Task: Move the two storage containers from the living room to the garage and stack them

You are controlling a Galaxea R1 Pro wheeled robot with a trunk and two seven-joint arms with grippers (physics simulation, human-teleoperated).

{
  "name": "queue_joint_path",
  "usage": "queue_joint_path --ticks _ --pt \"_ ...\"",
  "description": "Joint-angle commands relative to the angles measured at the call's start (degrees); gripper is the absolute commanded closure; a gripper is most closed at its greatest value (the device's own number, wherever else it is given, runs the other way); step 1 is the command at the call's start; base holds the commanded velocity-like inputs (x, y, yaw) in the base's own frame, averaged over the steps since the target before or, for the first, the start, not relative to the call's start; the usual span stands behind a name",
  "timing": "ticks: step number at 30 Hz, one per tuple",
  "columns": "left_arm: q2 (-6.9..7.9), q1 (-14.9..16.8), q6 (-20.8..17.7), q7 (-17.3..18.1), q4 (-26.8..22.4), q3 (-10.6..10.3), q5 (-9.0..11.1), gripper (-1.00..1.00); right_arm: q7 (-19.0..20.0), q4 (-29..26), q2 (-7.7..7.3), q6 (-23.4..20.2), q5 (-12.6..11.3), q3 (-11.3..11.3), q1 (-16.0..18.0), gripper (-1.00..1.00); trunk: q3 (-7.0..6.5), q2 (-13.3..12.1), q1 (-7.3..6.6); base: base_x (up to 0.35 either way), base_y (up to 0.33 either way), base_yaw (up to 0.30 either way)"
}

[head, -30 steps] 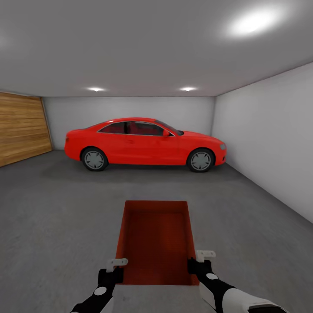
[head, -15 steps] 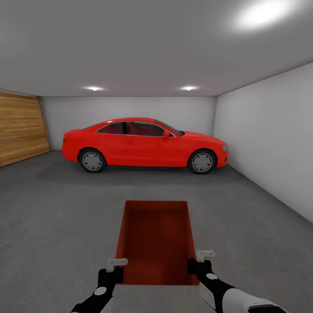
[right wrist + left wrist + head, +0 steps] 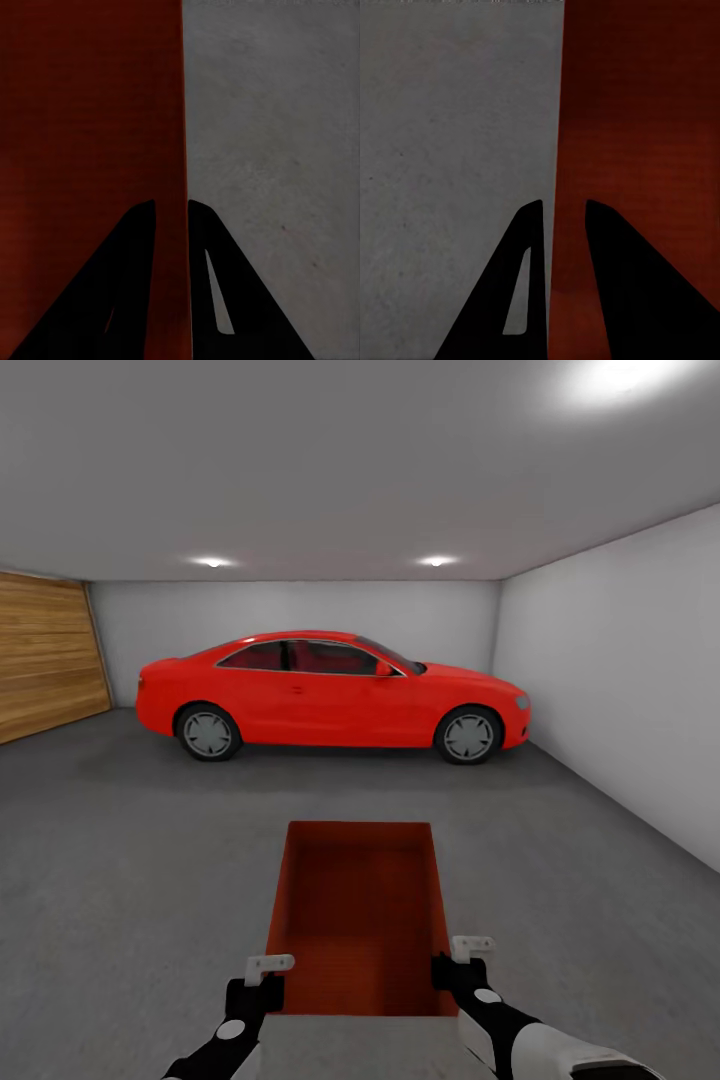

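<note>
- My left gripper is clamped over the left wall of the storage container; one finger sits on each side.
- My right gripper clamps the right wall likewise.
- The container hangs between both grippers above the garage floor, well short of the red car.

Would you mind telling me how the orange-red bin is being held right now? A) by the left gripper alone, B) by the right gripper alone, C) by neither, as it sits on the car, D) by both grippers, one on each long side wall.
D: the left gripper straddles one side wall of the bin and the right gripper straddles the opposite wall, as both wrist views confirm.
</note>
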State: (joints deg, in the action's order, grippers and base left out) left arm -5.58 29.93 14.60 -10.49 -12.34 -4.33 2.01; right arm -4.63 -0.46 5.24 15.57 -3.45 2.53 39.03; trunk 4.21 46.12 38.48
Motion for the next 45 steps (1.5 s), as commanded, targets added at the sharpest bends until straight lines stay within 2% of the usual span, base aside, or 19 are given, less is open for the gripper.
queue_joint_path --ticks 1,45 --pt "0.05 0.0 0.2 -0.5 0.0 0.6 0.2 1.00 -0.9 -0.1 -0.59 0.3 -1.0 -4.0 0.1 1.00 0.09 0.1 0.04 0.321 0.000 0.000" --pt "0.07 0.0 0.1 -0.5 0.1 0.6 0.3 1.00 -0.9 -0.1 -0.59 0.3 -1.0 -4.0 0.1 1.00 0.09 0.1 0.04 0.321 0.000 0.000"
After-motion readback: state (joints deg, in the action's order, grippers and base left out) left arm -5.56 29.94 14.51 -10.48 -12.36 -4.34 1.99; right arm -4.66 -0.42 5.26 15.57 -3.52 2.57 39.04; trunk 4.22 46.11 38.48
